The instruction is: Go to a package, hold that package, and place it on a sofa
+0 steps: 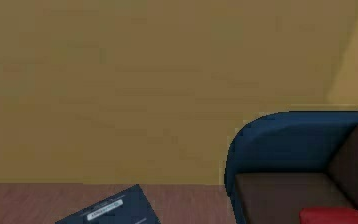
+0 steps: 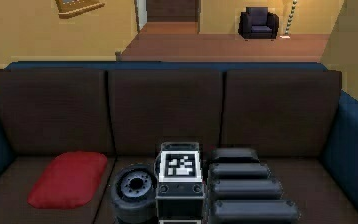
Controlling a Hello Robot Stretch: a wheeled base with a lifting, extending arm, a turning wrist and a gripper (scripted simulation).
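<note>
A sofa point(image 2: 167, 100) with a dark blue frame and dark brown cushions spans the arm side view. Its blue armrest point(image 1: 277, 140) and brown seat also stand at the forward view's right. A red pillow point(image 2: 69, 178) lies on the left seat. The arm's end with a white marked square point(image 2: 180, 165) rises from the bottom edge over the middle seat. The gripper point(image 2: 135, 190) shows as a dark round body left of that square. I cannot tell whether it holds anything. A dark blue flat box with a white label point(image 1: 109, 209) lies on the wooden floor at the forward view's bottom edge.
A plain yellow wall point(image 1: 137, 80) stands close ahead in the forward view. Beyond the sofa's back, a wooden floor point(image 2: 217, 45) leads to a dark armchair point(image 2: 258, 22) and a floor lamp point(image 2: 293, 15). A framed picture point(image 2: 77, 5) hangs at the upper left.
</note>
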